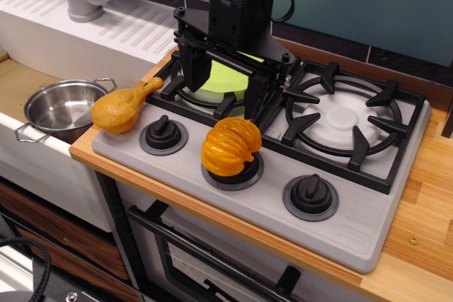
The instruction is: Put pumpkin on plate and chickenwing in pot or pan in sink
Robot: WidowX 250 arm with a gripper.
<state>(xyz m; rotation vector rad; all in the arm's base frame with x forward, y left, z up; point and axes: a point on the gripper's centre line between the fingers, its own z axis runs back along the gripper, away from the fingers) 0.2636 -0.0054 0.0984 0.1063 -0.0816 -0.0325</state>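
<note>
Neither step looks done: the pumpkin (pixel 231 147) sits on a stove knob (pixel 231 167) in front of the plate (pixel 225 77), the chickenwing (pixel 124 106) beside the pot (pixel 62 109); the gripper (pixel 225 97) has its jaws spread, empty.

The ribbed orange plastic pumpkin (pixel 231 146) and the smooth yellow-orange plastic drumstick (pixel 124 107) both look glossy. The small stainless steel pot (pixel 62 109) shines like a mirror, while the grey plastic stove top (pixel 368 235) looks matt. The wooden desk (pixel 425 196) shows a smooth, pale grain.

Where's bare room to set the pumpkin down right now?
Free: the right burner grate, and the wooden counter beyond the stove. Crowded: the plate sits under the gripper; the pumpkin covers the middle knob.
</note>
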